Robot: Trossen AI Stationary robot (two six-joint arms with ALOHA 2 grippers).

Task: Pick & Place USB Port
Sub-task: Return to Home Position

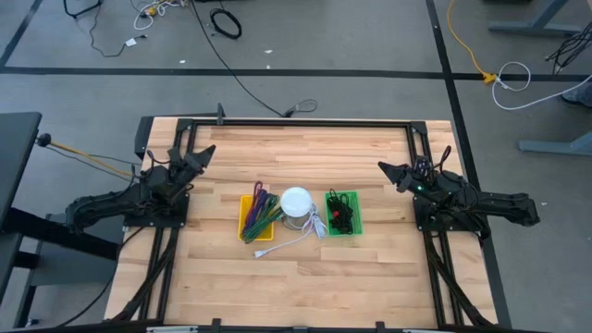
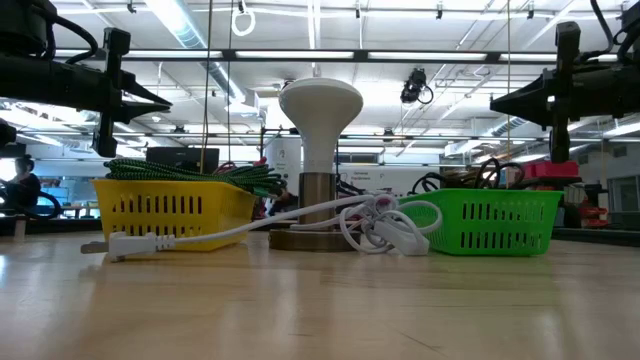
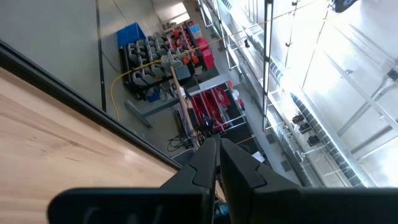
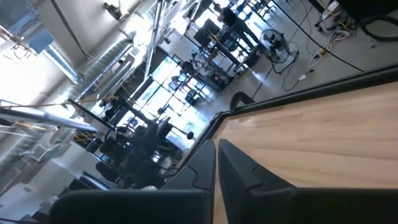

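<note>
Left gripper (image 1: pixel 205 153): raised at the table's left edge, fingers pressed together, empty.
Right gripper (image 1: pixel 387 169): raised at the right edge, likewise.
Yellow basket (image 1: pixel 243 217): mid-table, holding striped cables (image 1: pixel 263 211).
Green basket (image 1: pixel 356 213): holding black cable (image 1: pixel 339 215).
Handling: probably light, floppy; grasp the bundle's middle.

No lettering, label, brand or number can be read anywhere on the table

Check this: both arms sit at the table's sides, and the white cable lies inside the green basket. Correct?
No: the high view shows the white cable on the table, outside the green basket. The left arm and right arm sit at the sides.
</note>
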